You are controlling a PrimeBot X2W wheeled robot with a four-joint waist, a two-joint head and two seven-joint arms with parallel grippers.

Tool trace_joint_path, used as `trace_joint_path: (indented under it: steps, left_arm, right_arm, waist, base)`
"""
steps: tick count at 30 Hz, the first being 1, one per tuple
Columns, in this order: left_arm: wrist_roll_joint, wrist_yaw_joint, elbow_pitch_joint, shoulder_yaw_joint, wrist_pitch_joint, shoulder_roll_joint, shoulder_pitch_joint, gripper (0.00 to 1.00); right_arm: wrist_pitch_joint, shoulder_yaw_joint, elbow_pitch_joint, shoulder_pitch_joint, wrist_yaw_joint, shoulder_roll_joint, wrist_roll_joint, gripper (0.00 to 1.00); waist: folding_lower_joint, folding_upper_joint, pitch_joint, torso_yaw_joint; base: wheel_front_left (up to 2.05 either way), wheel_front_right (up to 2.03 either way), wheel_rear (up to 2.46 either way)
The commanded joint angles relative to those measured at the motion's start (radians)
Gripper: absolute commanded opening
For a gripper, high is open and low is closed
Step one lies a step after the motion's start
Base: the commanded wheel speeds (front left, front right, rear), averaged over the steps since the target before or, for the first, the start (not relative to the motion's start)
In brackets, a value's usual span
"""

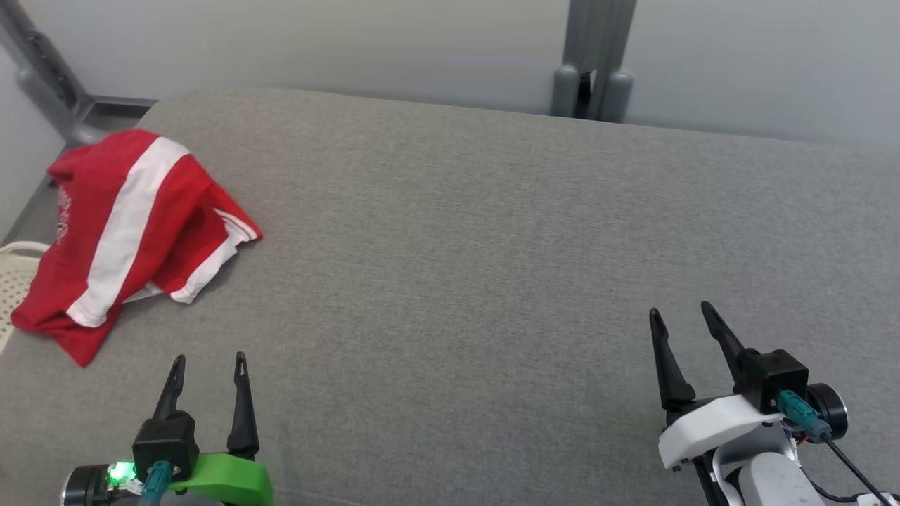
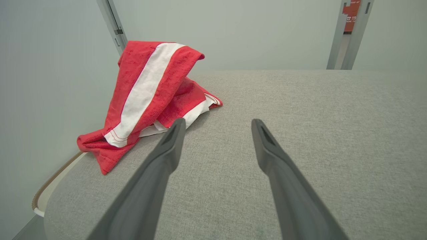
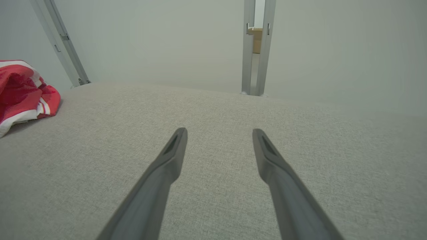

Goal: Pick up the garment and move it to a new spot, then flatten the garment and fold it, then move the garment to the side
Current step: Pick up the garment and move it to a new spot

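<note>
The garment [image 1: 133, 232] is red with white stripes and lies bunched in a heap at the far left edge of the grey padded surface [image 1: 492, 246]. My left gripper [image 1: 209, 360] stands open near the front left, a short way in front of the heap and apart from it, with nothing between its fingers. From the left wrist the garment [image 2: 150, 96] rises just beyond the left fingertip. My right gripper [image 1: 680, 310] stands open at the front right, far from the cloth. In the right wrist view the garment [image 3: 23, 90] sits at the left edge.
A cream perforated basket [image 1: 17, 277] pokes out beside the surface's left edge, partly under the garment. Grey metal posts [image 1: 594, 63] and a pale wall stand behind the surface. Bare grey fabric stretches from the middle to the right.
</note>
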State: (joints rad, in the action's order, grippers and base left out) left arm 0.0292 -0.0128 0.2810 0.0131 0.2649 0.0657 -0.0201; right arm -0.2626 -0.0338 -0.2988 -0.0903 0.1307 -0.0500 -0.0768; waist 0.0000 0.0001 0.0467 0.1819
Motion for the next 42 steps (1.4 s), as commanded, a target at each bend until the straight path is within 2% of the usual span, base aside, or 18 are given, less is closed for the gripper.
trace_joint_path:
  steps: [1, 7, 10, 15, 24, 30, 34, 42]
  left_arm:
    - [0.004, 0.000, 0.001, 0.010, -0.001, -0.001, -0.003, 1.00]
    - [0.002, 0.003, 0.006, 0.040, -0.001, 0.000, 0.025, 1.00]
    - [0.008, 0.009, 0.003, 0.060, -0.001, -0.002, 0.033, 1.00]
    - [0.041, 0.051, -0.003, 0.125, -0.001, -0.010, 0.062, 1.00]
    - [0.075, 0.039, 0.006, 0.144, -0.001, -0.015, 0.041, 1.00]
    - [0.120, -0.024, 0.101, 0.134, -0.001, -0.015, -0.061, 1.00]
    - [0.128, -0.051, 0.150, 0.176, -0.001, -0.013, -0.153, 1.00]
    - [0.089, -0.101, 0.243, 0.194, -0.001, 0.073, -0.389, 1.00]
  right_arm:
    - [-0.003, -0.012, -0.007, -0.016, 0.000, -0.002, -0.005, 1.00]
    - [-0.003, -0.041, -0.022, -0.003, 0.000, -0.003, -0.017, 1.00]
    - [-0.003, -0.059, -0.032, -0.005, 0.000, -0.003, -0.020, 1.00]
    - [-0.003, -0.119, -0.047, -0.048, 0.000, -0.004, -0.006, 1.00]
    - [-0.003, -0.144, -0.071, -0.084, 0.000, -0.019, -0.001, 1.00]
    - [-0.003, -0.108, -0.056, -0.070, 0.000, -0.049, 0.011, 1.00]
    - [-0.003, -0.121, -0.030, -0.106, 0.000, -0.070, 0.022, 1.00]
    - [-0.003, -0.127, 0.038, -0.176, 0.000, -0.101, 0.031, 1.00]
  waist:
    - [0.0000, -0.0001, 0.019, 0.140]
    - [0.0000, -0.0001, 0.023, 0.287]
    - [0.0000, -0.0001, 0.028, 0.339]
    - [0.0000, -0.0001, 0.056, 0.365]
    - [0.0000, -0.0001, 0.091, 0.369]
    - [0.0000, -0.0001, 0.142, 0.362]
    - [0.0000, -0.0001, 0.209, 0.308]
    - [0.0000, -0.0001, 0.347, 0.212]
  base:
    - [0.00, 0.00, 0.00]
    - [0.00, 0.00, 0.00]
    - [0.00, 0.00, 0.00]
    - [0.00, 0.00, 0.00]
    - [0.00, 0.00, 0.00]
    - [0.00, 0.00, 0.00]
    - [0.00, 0.00, 0.00]
    - [0.00, 0.00, 0.00]
